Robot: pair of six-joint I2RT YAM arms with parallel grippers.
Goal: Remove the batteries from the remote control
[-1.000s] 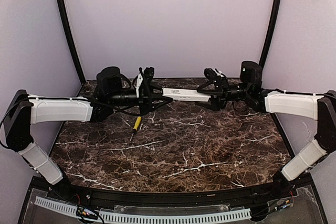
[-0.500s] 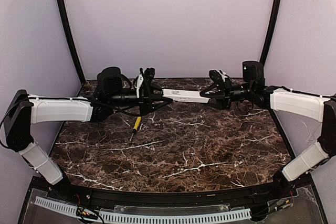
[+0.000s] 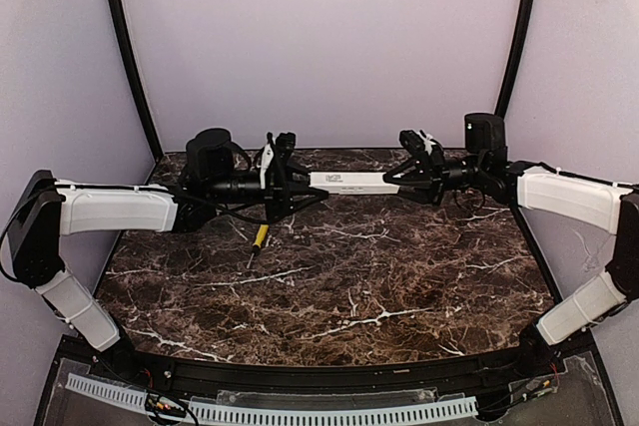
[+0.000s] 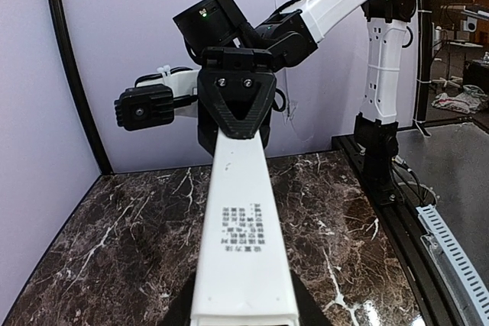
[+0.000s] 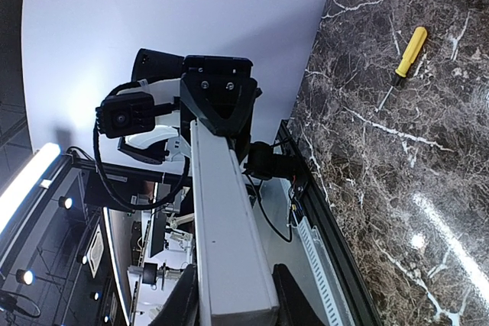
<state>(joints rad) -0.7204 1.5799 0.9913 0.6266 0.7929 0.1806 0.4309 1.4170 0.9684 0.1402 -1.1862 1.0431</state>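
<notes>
The remote control (image 3: 351, 182) is a slim white bar with small dark print, held level in the air above the far part of the table. My left gripper (image 3: 303, 185) is shut on its left end and my right gripper (image 3: 398, 182) is shut on its right end. In the left wrist view the remote (image 4: 242, 242) runs away from the camera to the right gripper. In the right wrist view the remote (image 5: 225, 227) runs toward the left gripper. The batteries and the red bay are hidden from every view.
A yellow-handled screwdriver (image 3: 259, 239) lies on the dark marble table (image 3: 339, 286), below the left gripper; it also shows in the right wrist view (image 5: 405, 59). Purple walls close the back and sides. A black rail (image 3: 300, 376) runs along the near edge.
The right arm has drawn back slightly to the right, still holding the remote's end. The left arm and the screwdriver have not moved.
</notes>
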